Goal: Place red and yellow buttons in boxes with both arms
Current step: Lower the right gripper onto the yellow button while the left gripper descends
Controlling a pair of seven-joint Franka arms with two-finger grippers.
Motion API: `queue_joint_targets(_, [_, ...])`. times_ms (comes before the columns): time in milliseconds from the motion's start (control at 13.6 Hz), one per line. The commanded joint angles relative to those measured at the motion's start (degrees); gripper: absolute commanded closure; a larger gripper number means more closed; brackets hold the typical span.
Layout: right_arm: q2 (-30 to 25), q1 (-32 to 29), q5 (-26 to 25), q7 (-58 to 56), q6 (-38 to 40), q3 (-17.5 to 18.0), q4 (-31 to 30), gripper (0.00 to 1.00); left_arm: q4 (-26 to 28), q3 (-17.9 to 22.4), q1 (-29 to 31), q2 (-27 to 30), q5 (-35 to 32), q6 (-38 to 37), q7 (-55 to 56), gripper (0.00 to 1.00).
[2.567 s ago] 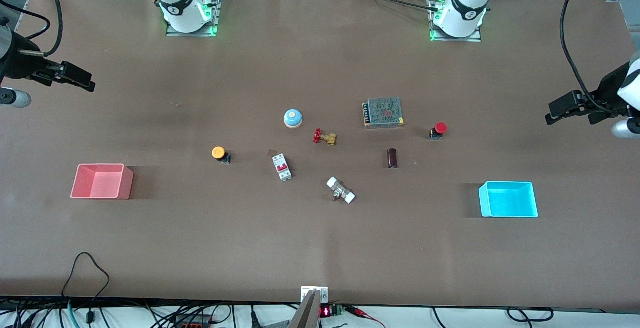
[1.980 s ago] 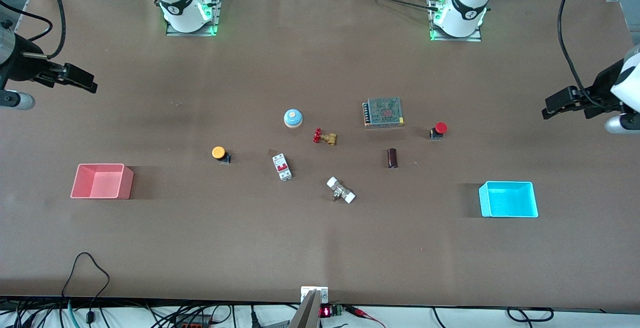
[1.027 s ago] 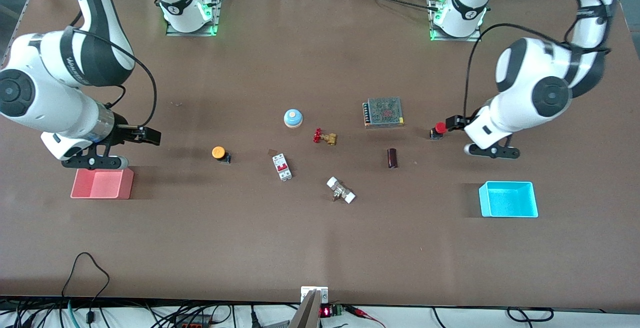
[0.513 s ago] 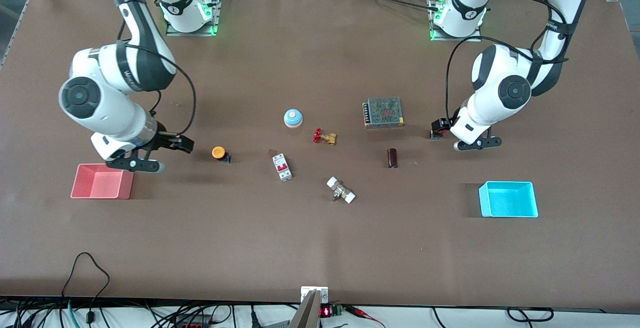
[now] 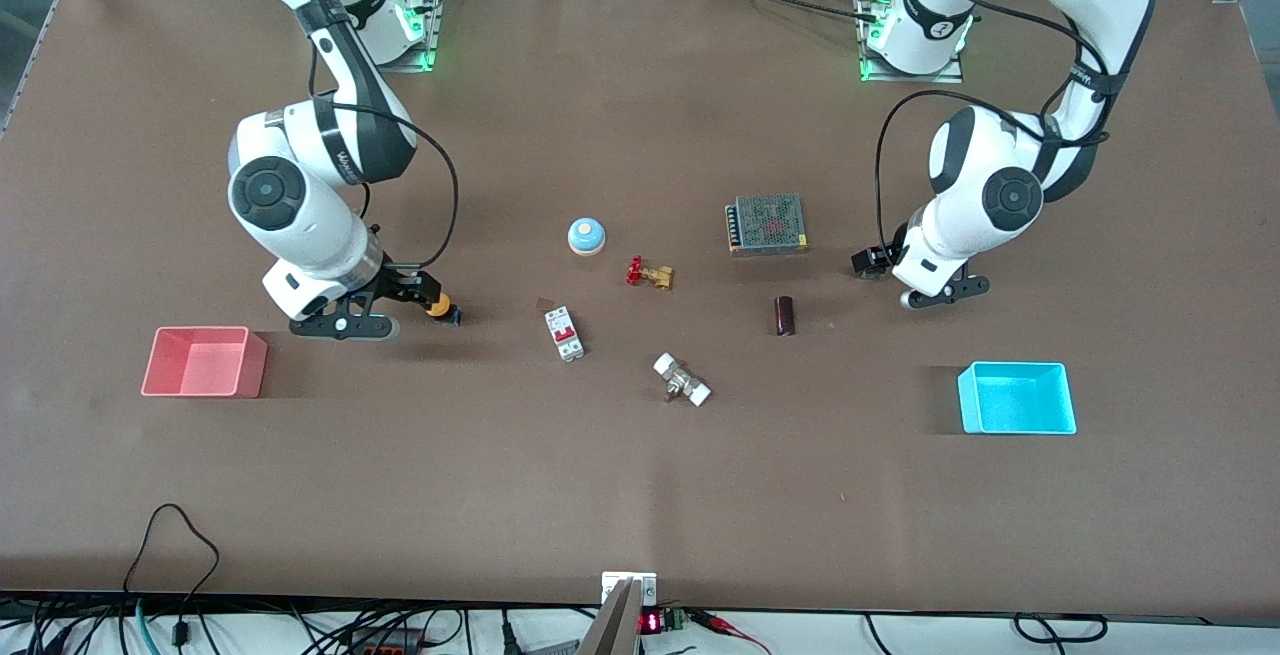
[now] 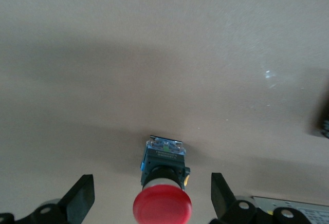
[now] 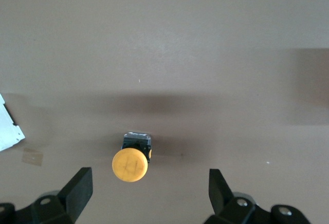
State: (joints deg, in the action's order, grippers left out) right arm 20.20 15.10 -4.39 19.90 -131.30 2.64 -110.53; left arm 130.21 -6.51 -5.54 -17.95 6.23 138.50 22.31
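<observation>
Buttons [image 6: 162, 203] [image 7: 130, 164] — below (open) jaws.

So the middle of the brown table [image 5: 640, 495] has a blue-domed bell [image 5: 587, 235] with a brass valve [image 5: 651, 274] with a red handwheel just beside it, and a metal mesh-topped power supply [image 5: 767, 223] off toward the left arm's end. Nearer the front camera there's a white circuit breaker [image 5: 564, 332] with a red switch, a dark brown cylinder [image 5: 785, 315], and a white-ended pipe fitting [image 5: 682, 380] lying at an angle.

two buttons [image 7: 130, 164], two boxes [image 5: 203, 362], two valves [image 5: 650, 274]
</observation>
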Motion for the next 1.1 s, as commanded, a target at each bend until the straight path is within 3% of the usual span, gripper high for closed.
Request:
queue_joint_targets(0, [0.1, 0.19, -1.06, 0.4, -4.64, 0.43, -3.01, 0.0, -0.04, -0.26, -1.92, -1.2, 1.32, 0.72, -0.6, 0.0])
queue_joint_targets(367, [2.47, 0.45, -1.06, 0.4, -11.78, 0.52, -5.75, 0.0, -0.04, -0.26, -2.46, -1.38, 1.24, 0.63, -1.13, 0.03])
queue_joint_targets(587, [3.0, 0.89, -1.06, 0.31, -11.96, 0.52, -5.75, 0.0, -0.04, -0.26, -2.29, -1.82, 1.32, 0.63, -7.61, 0.04])
queue_joint_targets(1027, [4.58, 1.15, -1.06, 0.22, -12.66, 0.52, -5.84, 0.0, -0.04, -0.17, -1.67, -1.82, 1.59, 0.81, -7.46, 0.1])
